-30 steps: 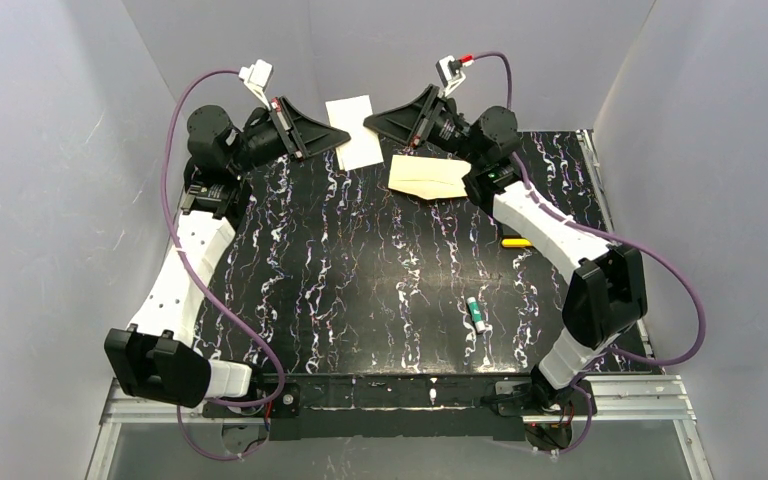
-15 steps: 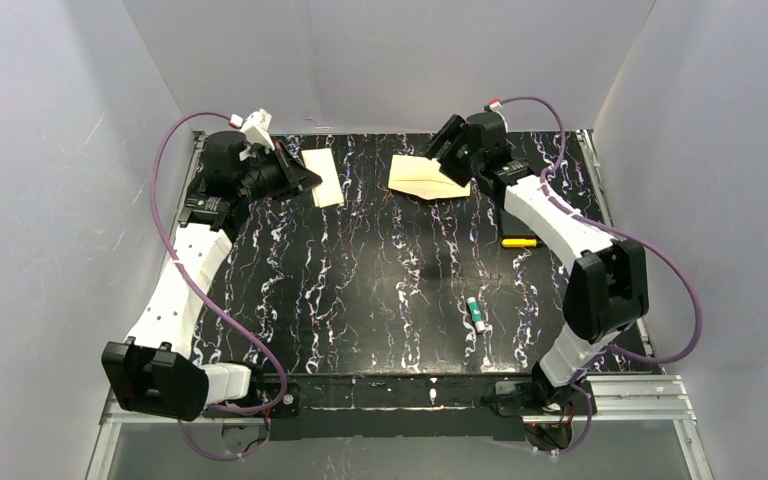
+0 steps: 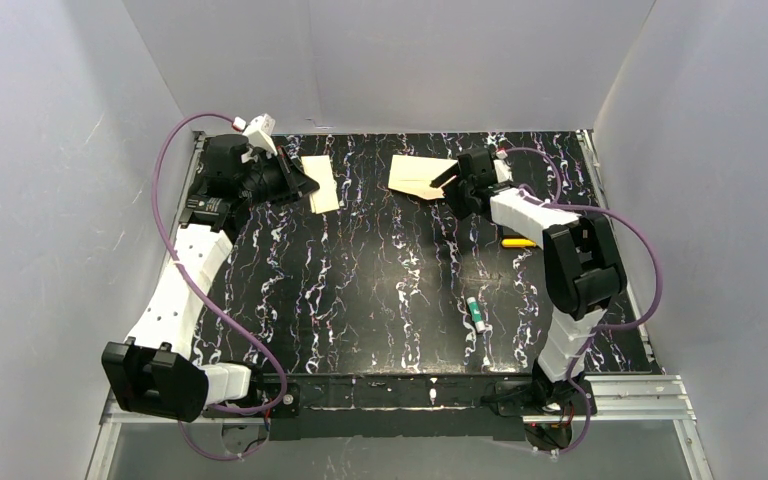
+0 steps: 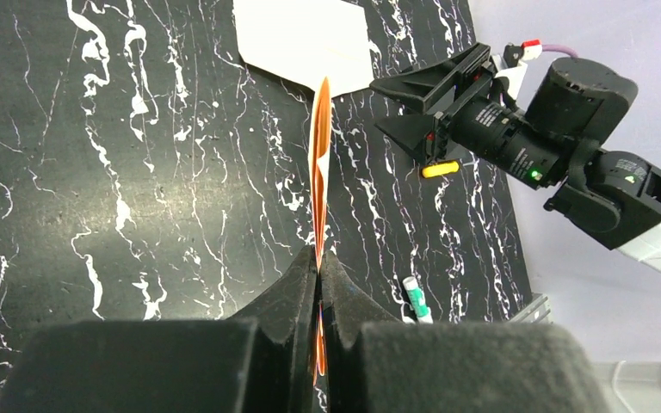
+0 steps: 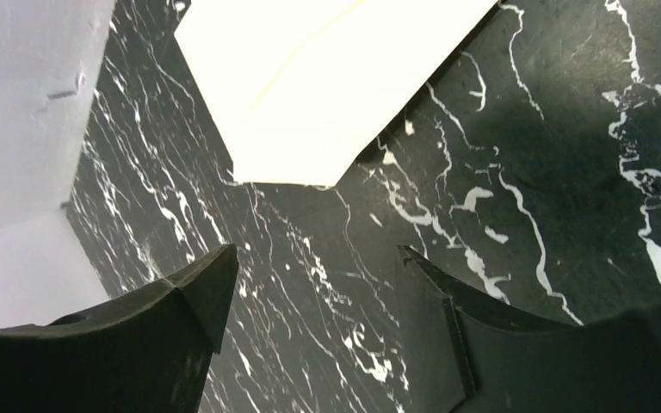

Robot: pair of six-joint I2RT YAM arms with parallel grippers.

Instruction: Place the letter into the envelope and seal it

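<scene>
One pale-yellow letter (image 3: 321,183), one cream pointed-flap envelope (image 3: 420,176) at its 3 o'clock. Left jaws pinch the letter; right jaws spread.

Toward the far-left corner of the desk (image 3: 360,300), the letter (image 3: 320,183), clamped between the fingers of the left gripper (image 4: 318,262). Right of it, flat by the far edge, the envelope (image 3: 422,176), with the right gripper (image 5: 314,262) just beside its right end. Nearer the right edge, a pen (image 3: 516,241); closer to the near edge, a small tube (image 3: 476,314).
</scene>
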